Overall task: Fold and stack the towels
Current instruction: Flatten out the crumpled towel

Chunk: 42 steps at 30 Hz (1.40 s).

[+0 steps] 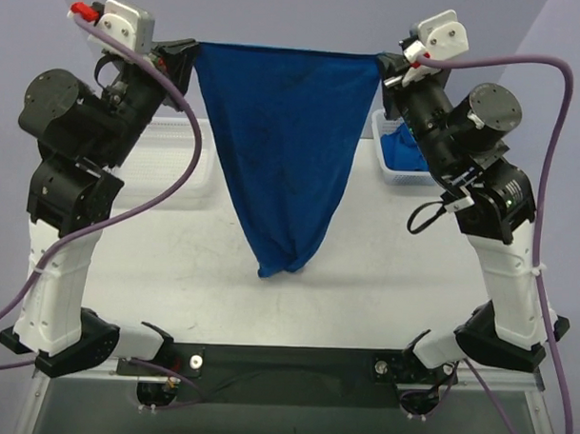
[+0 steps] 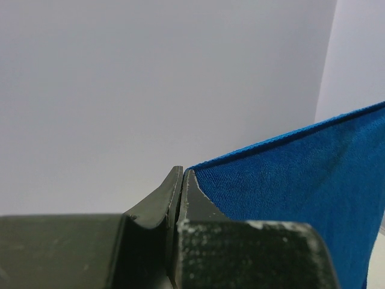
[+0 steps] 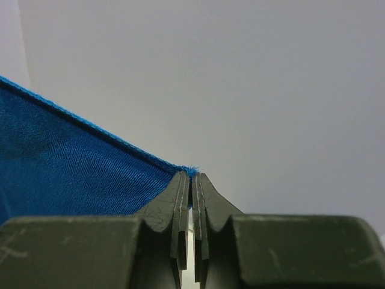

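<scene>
**Towel (image 1: 273, 150) hangs stretched between both tools**

Top external view: the royal-blue towel hangs in the upper middle of the frame, its top edge pulled taut and nearly level from one arm to the other. The left tool (image 1: 191, 50) is pressed together on the towel's upper left corner, and the right tool (image 1: 383, 60) pinches the upper right corner. Below that edge the cloth narrows into a gathered point that falls to the middle of the frame, over the pale table (image 1: 174, 251). Whether the point touches the table cannot be told. At the right edge of the towel, behind the right arm, a white mesh basket (image 1: 385, 173) sits on the table with crumpled blue cloth (image 1: 407, 152) inside. A second mesh basket (image 1: 159, 136) shows partly behind the left arm.

Left wrist view: the left tool (image 2: 182, 171) sits at lower centre, its two dark fingers closed on the towel's corner. The towel (image 2: 301, 186) spreads from there to the right edge of the frame, its hemmed edge rising toward the upper right against a plain pale wall (image 2: 150, 72).

Right wrist view: the right tool (image 3: 191, 176) sits at lower centre, fingers nearly together, with the corner's blue threads caught at the tips. The towel (image 3: 72, 162) fills the lower left, its hem climbing to the left edge.
</scene>
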Each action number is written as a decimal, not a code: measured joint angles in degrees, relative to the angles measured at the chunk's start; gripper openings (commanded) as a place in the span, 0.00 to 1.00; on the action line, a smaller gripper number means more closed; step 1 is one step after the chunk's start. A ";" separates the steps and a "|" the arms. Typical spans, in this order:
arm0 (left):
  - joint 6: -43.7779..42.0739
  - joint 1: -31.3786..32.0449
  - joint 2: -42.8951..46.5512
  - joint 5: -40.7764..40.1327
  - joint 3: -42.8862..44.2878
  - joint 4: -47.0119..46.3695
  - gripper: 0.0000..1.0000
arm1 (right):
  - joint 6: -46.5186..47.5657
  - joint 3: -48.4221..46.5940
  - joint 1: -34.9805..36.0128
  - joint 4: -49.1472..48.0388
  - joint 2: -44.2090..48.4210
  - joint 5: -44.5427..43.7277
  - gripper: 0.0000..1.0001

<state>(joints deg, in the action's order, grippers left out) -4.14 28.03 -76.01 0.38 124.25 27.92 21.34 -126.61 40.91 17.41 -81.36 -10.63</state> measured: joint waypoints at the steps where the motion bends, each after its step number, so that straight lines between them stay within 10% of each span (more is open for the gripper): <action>1: -0.11 0.00 -1.25 -1.09 0.85 0.04 0.00 | 0.59 -0.20 -0.24 -0.55 -0.83 -0.63 0.00; 16: -0.57 0.00 -13.40 -4.98 11.06 0.09 0.00 | 1.62 -4.87 -7.39 -3.78 -7.69 -0.83 0.00; 42: 2.64 0.42 8.33 13.42 1.70 1.97 0.00 | -6.54 2.45 -0.42 3.89 12.22 20.33 0.00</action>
<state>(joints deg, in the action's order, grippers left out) -1.50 28.45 -67.68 13.80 125.95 29.89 14.81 -124.16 40.49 21.30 -69.14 9.69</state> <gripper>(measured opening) 0.031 0.041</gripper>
